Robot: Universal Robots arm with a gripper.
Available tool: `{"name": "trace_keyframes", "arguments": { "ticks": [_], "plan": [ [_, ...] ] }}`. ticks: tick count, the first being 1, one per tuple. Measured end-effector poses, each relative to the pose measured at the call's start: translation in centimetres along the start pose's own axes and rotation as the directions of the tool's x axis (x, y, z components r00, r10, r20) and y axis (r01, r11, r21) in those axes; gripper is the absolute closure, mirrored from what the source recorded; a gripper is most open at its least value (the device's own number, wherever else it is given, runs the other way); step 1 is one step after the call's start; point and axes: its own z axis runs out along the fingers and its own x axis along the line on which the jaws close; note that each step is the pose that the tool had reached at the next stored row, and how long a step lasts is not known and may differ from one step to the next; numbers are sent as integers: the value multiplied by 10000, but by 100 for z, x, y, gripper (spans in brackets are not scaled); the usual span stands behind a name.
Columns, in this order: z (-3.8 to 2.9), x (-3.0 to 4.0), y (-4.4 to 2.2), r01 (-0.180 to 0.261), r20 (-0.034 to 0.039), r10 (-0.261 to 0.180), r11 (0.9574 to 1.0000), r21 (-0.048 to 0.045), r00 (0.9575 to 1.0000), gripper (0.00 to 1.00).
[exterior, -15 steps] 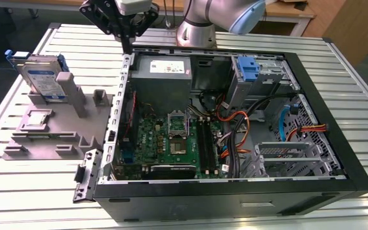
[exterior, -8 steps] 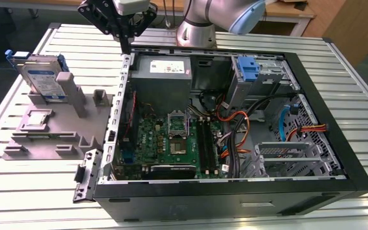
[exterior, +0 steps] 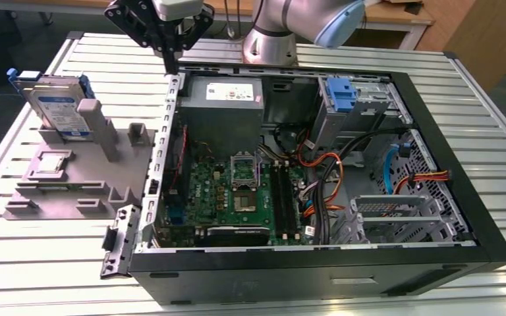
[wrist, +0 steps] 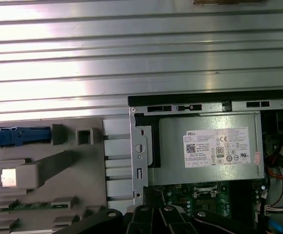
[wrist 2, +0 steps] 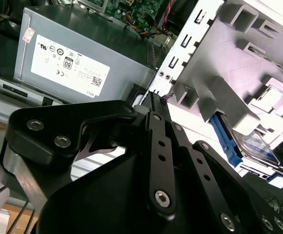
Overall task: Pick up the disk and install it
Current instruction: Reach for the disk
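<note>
The disk [exterior: 60, 105], a silver drive with a white and blue label in a blue carrier, stands on edge in a grey holder block [exterior: 68, 181] on the exterior view's left, outside the computer case. My gripper [exterior: 172, 64] hangs above the case's back corner, to the right of the disk and apart from it. Its black fingers meet at a point with nothing between them. In the second wrist view the gripper [wrist 2: 153, 97] points toward the case wall, with the disk [wrist 2: 251, 144] off to one side. The first wrist view shows the disk [wrist: 22, 137] edge-on.
The open black computer case [exterior: 464, 197] lies on a slatted metal table [exterior: 24, 263]. Inside are a grey power-supply box [exterior: 222, 99], a green motherboard [exterior: 235, 197], loose cables [exterior: 323, 178] and a blue bracket [exterior: 341, 92] in the drive bay. The arm's base [exterior: 271, 39] stands behind.
</note>
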Motion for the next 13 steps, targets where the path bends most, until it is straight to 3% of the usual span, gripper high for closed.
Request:
{"name": "trace_keyframes", "arguments": {
  "ticks": [13],
  "plan": [
    [1, 37, -2, 0, -4, 0, 10000, 0, 10000, 90]
  ]
}}
